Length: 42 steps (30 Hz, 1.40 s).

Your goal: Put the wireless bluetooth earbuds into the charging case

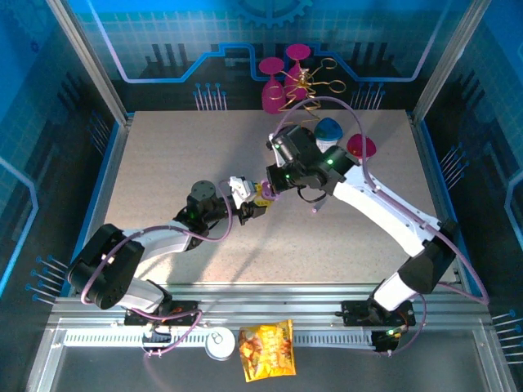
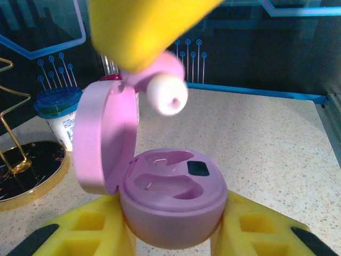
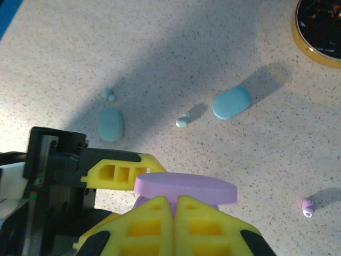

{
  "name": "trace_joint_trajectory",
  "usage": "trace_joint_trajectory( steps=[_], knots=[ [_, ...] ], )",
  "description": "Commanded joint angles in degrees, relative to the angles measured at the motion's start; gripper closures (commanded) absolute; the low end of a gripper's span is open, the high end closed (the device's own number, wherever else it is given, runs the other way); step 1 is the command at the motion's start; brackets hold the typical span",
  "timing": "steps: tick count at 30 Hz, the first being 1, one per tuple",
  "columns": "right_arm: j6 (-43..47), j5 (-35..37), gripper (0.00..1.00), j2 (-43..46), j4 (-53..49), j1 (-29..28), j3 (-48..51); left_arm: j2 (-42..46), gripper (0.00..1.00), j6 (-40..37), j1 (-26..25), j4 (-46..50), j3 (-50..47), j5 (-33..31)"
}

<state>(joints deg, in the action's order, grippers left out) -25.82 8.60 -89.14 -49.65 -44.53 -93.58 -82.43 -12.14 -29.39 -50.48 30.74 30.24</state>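
Left hand (image 2: 173, 229) clamps an open lilac plastic charging case (image 2: 170, 184); right hand (image 3: 175, 205) pinches a white-tipped lilac earbud (image 2: 166, 93) above, which may bounce out if misaligned.

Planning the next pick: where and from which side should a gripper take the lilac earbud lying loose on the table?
Probably pinch the loose lilac earbud across its rounded body, coming straight down from above. It is small and lies low on the table, so a sideways approach would likely scrape the surface. The bare tabletop all around it leaves room to straddle it.
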Motion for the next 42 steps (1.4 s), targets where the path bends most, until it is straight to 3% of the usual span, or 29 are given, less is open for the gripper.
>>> trace_joint_trajectory(
  steps=[1, 21, 24, 28, 32, 42],
  knots=[
    [1.55, 0.33, 1.0, 4.48, 2.81, -1.57, 1.85, 1.57, 0.79, 1.02, -0.4, -2.96, 2.21, 0.38],
    [1.14, 0.48, 1.0, 4.2, 7.45, -1.9, 7.08, 4.03, 0.78, 4.14, -0.36, -2.6, 2.0, -0.44],
    [2.02, -0.3, 0.89, 7.37, 10.47, -1.77, 10.28, 3.88, 0.76, 4.23, -0.27, -2.6, 1.78, -1.57],
    [5.1, -3.25, 0.61, 15.89, 19.37, -1.75, 18.85, 3.17, 0.76, 4.37, -0.14, -2.69, 1.95, -2.03],
    [5.16, -4.37, 0.45, 23.29, 23.56, -1.5, 25.08, 2.15, 0.78, 5.01, 0.18, -4.42, 1.94, -1.95],
    [-7.78, 5.91, 0.37, 32.85, 10.04, 0.32, 35.76, 2.58, 0.79, 5.55, 0.43, -4.46, 1.89, -2.24]
  ],
)
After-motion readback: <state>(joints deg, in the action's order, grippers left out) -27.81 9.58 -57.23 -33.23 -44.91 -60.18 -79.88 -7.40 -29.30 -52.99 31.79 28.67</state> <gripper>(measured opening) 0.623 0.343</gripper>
